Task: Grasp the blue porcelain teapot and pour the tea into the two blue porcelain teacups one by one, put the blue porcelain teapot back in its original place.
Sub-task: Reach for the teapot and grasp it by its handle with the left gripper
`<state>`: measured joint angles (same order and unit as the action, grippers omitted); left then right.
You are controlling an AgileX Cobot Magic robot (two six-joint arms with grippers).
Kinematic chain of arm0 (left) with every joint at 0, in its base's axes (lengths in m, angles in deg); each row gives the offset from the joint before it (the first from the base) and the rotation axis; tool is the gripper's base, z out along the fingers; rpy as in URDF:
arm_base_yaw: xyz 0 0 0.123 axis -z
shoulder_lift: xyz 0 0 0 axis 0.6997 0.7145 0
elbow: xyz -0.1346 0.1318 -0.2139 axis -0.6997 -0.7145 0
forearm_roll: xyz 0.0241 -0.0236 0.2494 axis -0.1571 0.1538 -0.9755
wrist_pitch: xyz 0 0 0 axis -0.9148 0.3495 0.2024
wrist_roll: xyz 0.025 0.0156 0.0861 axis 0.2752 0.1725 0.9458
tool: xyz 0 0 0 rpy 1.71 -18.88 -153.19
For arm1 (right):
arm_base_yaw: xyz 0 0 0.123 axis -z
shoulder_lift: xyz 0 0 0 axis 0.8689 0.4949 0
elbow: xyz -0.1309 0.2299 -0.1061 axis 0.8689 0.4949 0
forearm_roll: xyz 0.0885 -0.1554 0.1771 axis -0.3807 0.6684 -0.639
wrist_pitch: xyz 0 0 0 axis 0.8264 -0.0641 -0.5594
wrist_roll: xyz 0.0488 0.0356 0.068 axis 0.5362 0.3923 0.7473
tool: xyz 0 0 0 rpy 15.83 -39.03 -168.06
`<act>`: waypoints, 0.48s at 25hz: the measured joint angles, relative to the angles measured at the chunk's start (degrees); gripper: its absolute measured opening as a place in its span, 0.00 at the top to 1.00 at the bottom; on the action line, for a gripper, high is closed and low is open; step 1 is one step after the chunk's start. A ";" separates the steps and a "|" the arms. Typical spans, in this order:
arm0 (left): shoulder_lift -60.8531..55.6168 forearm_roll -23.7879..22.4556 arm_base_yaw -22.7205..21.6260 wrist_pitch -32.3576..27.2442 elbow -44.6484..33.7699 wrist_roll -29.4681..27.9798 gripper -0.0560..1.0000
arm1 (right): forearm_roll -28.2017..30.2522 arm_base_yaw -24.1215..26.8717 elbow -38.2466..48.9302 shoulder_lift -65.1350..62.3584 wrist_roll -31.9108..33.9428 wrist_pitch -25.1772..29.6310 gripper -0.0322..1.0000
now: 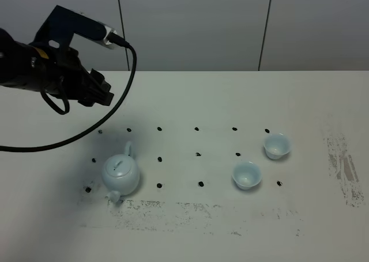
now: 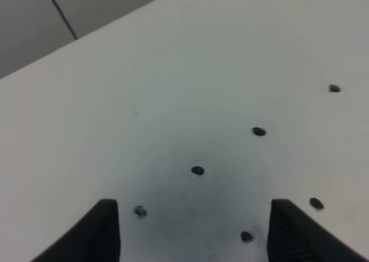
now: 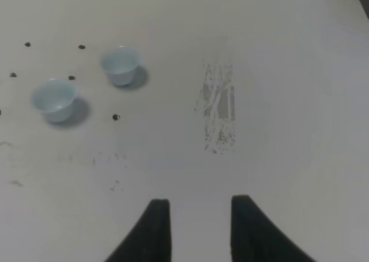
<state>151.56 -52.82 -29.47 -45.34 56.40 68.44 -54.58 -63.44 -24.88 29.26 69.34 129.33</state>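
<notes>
the left gripper (image 1: 99, 92), spread wide and empty, hovers behind the blue porcelain teapot (image 1: 121, 174) on the table (image 1: 190, 95), so it should drop squarely over the rear loop handle (image 1: 129, 150) before closing.

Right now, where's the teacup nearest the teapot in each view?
Exterior high: nearer teacup, right of centre, left of and in front of the other teacup.
Left wrist: not in view.
Right wrist: nearer teacup, near the picture's left edge.
Shared landmark: black dots between the cups.
</notes>
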 joint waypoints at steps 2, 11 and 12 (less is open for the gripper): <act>0.85 0.00 1.90 -2.74 1.96 -0.44 0.40 | 0.00 0.00 0.00 0.00 0.00 0.00 0.73; 9.28 -2.27 6.14 -6.58 6.19 -6.47 0.40 | 0.00 0.00 0.00 0.00 0.00 0.00 0.73; 10.48 -2.39 6.20 -6.57 6.19 -7.19 0.40 | 0.00 0.00 0.00 0.00 0.00 0.00 0.73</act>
<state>162.04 -55.21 -23.27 -51.91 62.59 61.24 -54.58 -63.44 -24.88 29.26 69.34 129.33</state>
